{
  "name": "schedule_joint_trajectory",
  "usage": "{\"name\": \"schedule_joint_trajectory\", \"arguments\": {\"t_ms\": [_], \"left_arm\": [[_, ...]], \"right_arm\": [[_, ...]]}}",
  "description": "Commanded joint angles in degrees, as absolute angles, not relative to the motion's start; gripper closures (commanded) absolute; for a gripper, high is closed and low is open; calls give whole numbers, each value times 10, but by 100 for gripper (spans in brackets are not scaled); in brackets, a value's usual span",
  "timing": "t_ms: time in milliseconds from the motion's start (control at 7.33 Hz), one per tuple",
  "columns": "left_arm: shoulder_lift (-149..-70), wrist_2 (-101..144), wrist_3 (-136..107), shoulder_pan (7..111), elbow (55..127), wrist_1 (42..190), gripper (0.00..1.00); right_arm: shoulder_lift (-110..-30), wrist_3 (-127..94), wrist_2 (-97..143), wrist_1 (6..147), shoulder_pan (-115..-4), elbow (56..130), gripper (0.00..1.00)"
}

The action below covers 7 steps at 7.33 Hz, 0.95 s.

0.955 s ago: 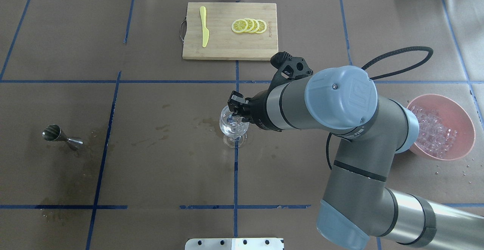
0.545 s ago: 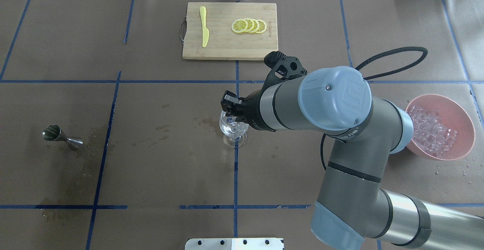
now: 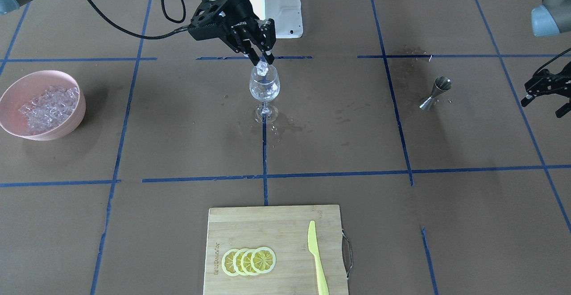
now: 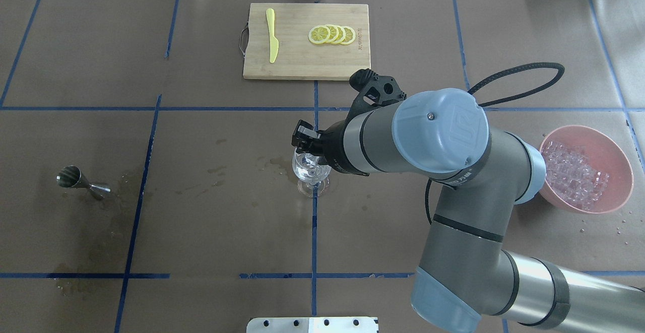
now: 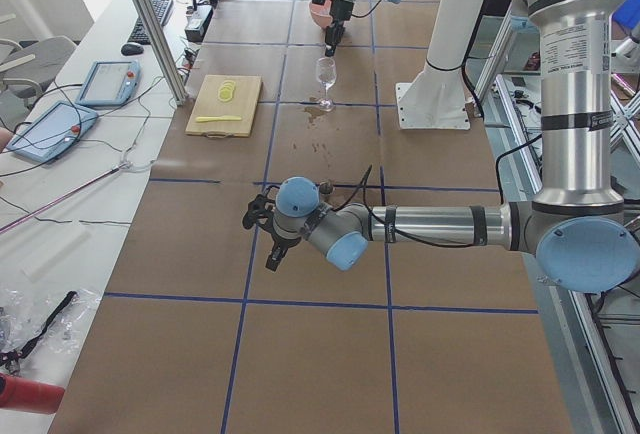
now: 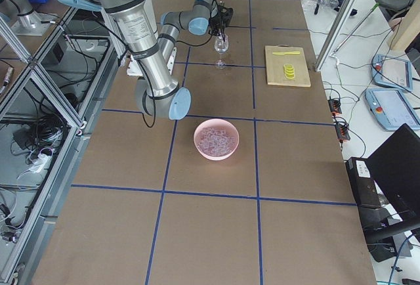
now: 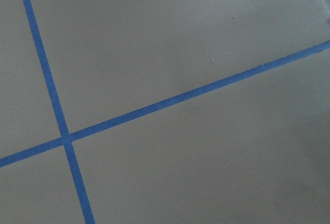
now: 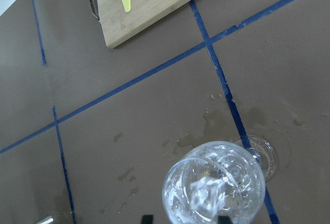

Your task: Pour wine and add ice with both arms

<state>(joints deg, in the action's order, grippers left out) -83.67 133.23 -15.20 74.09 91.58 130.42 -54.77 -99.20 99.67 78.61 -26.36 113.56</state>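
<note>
A clear wine glass stands at the table's middle with a little clear wine, barely visible, in its bowl. My right gripper hangs just over its rim, jaws apart. One ice cube sits right below the fingertips at the rim. In the right wrist view the cube is a blur inside the glass. From overhead the gripper covers the glass's far rim. My left gripper is open and empty, far off beyond the steel jigger.
A pink bowl full of ice cubes stands on my right side. A bamboo cutting board with lemon slices and a yellow knife lies at the far side. Wet stains surround the glass foot.
My right arm has moved left, and its gripper now sits further over the glass. The jigger, bowl and board have not moved.
</note>
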Motion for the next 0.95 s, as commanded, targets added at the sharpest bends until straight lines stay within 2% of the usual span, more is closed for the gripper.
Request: {"name": "schedule_joint_trajectory", "arguments": {"t_ms": [0, 136, 545, 818], "left_arm": [[-837, 1332, -152, 741, 916, 1304, 0], [-837, 1332, -152, 741, 917, 1304, 0], [-838, 1280, -151, 740, 921, 1304, 0], [-842, 1277, -150, 740, 928, 1300, 0]], "right_arm": [[-553, -989, 998, 787, -272, 1137, 0], [-562, -988, 1018, 787, -303, 1147, 0], [-677, -936, 1172, 786, -450, 1185, 0], [-786, -811, 1190, 781, -495, 1204, 0]]}}
